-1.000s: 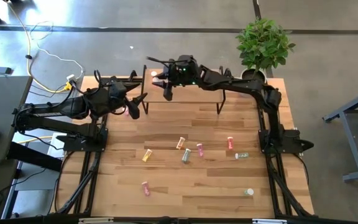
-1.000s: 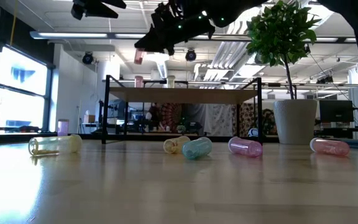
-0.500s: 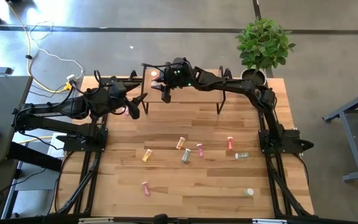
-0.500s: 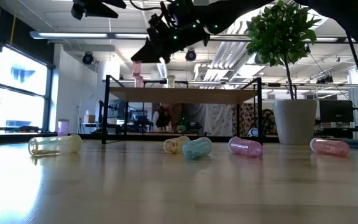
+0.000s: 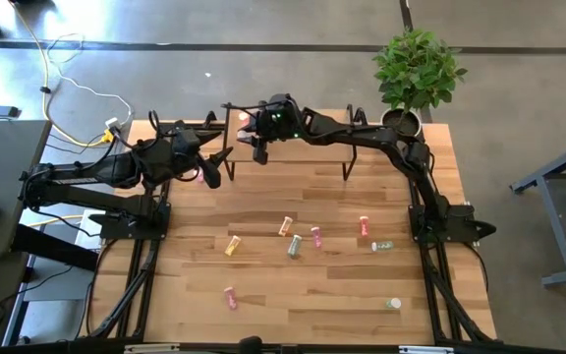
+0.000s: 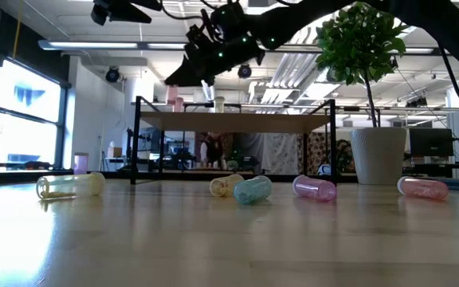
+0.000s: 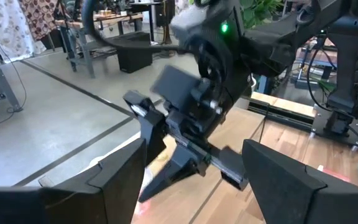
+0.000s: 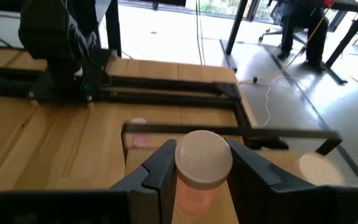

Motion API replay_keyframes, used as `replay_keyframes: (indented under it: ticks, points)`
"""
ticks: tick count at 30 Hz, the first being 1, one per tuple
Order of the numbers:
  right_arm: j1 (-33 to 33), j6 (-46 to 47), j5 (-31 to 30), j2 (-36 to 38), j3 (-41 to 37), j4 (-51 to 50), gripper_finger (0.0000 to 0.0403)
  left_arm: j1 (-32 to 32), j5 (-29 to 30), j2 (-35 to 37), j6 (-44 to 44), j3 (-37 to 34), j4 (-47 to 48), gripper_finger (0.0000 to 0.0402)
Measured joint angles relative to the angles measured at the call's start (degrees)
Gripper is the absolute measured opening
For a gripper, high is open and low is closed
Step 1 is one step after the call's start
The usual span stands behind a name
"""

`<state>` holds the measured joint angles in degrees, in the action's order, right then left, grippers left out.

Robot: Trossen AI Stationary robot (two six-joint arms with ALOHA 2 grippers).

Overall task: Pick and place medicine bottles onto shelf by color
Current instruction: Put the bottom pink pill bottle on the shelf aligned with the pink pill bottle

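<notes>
While gripping a pink bottle (image 8: 199, 180), right hand (image 5: 254, 135) hovers over shelf (image 5: 312, 152).

Glossy wood table (image 5: 303, 295), translucent plastic bottles (image 6: 315, 188), matt white caps (image 8: 203, 157)

A small raised wooden shelf on thin black metal legs (image 5: 293, 147) stands at the far edge of the wooden worktop (image 5: 293, 295), with a potted green plant (image 5: 418, 69) behind the worktop's far right corner. The right hand (image 5: 249, 131) hangs above the shelf's left end, clamping a pink white-capped medicine bottle (image 8: 197, 174); the left hand (image 5: 209, 169) waits just left of the shelf. More small white-capped medicine bottles (image 5: 303, 241) lie scattered mid-worktop, nearer than the shelf.
</notes>
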<state>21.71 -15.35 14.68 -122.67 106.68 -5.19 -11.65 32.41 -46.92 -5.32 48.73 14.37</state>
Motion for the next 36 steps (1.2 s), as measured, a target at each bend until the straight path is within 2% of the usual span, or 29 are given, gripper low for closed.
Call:
replay_keyframes:
  ticks: [5,10,36]
  points:
    - [0.0,0.04,0.0,0.17,2.29,-0.23,0.0106,-0.01,0.32,0.0,0.0,0.0,-0.02,0.0257]
    - [0.31,0.25,0.02,0.1,2.29,-3.71,0.0106,0.0,0.38,0.0,0.0,0.0,-0.02,0.0257]
    - [0.5,0.02,-0.89,-1.97,2.27,-5.62,0.0106,0.02,1.08,0.0,-0.44,0.0,0.0,0.0257]
